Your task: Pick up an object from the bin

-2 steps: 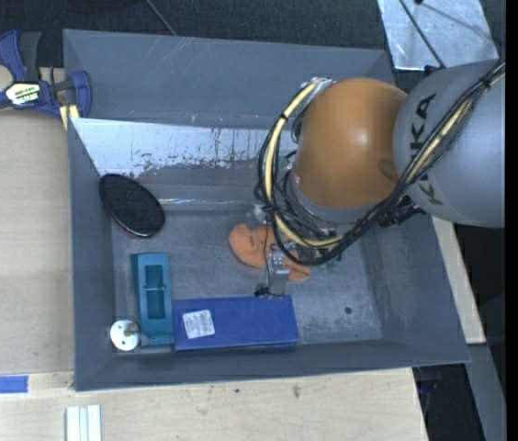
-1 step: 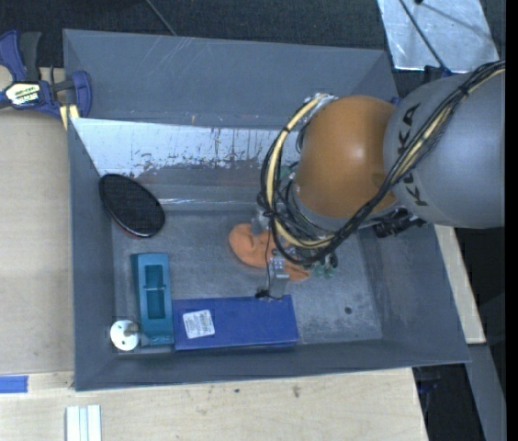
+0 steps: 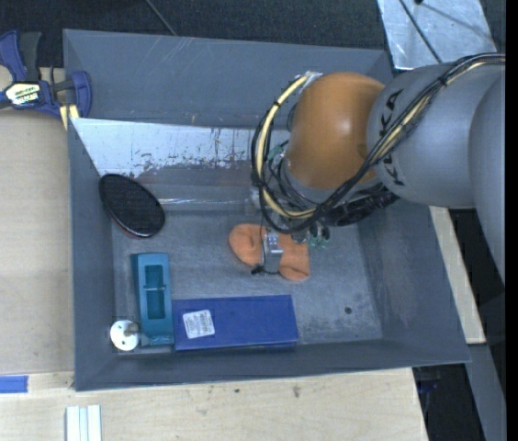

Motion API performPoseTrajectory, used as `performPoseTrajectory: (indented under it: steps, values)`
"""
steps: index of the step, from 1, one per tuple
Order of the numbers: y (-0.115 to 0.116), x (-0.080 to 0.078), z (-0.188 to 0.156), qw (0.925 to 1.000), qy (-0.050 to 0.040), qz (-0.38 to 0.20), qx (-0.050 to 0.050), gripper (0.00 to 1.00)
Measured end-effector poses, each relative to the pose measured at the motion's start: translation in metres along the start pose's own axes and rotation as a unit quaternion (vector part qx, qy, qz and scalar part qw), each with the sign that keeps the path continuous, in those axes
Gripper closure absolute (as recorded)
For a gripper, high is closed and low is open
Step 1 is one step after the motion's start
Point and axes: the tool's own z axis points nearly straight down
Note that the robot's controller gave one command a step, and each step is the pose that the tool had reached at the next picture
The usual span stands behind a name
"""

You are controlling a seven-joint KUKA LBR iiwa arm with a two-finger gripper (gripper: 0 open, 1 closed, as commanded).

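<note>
Wrist cover (image 3: 332,141) hides pincer (image 3: 271,250) top; orange obj (image 3: 244,243) partly covered, bin (image 3: 91,246) ctr.

The grey bin (image 3: 369,292) bears an orange lump (image 3: 243,243) under the gripper (image 3: 271,254), a flat blue box (image 3: 250,320) near it, and a teal block (image 3: 152,299), white disc (image 3: 124,335) and black oval (image 3: 131,204) farther off.

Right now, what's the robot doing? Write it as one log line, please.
gripper: down at orange lump | place: middle of bin | lump: not lifted | nearby: blue box, black oval
</note>
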Motion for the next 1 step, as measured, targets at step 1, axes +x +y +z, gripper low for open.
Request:
performPoseTrajectory:
  steps: [1]
  values:
    - [-0.0212,0.0072,0.0293,0.9974,-0.0005,0.073,0.000,1.00]
